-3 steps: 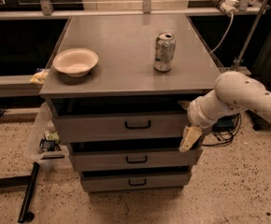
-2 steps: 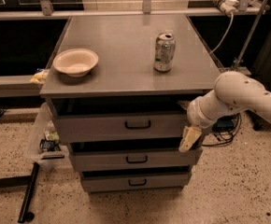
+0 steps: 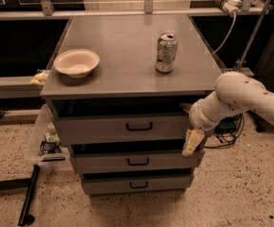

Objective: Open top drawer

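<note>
Nothing has moved: tool [image 3: 192, 143], grip unclear, beside top drawer [image 3: 104, 127]; bowl [image 3: 76, 63] empty.

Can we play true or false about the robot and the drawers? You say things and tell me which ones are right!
1. A bowl sits on the cabinet top. True.
2. The can is lying on its side. False: it stands upright, to the right of the bowl.
3. The top drawer has a black handle in its middle. True.
4. The gripper is on that handle. False: it points downward at the drawer's right end, well away from the handle.
</note>
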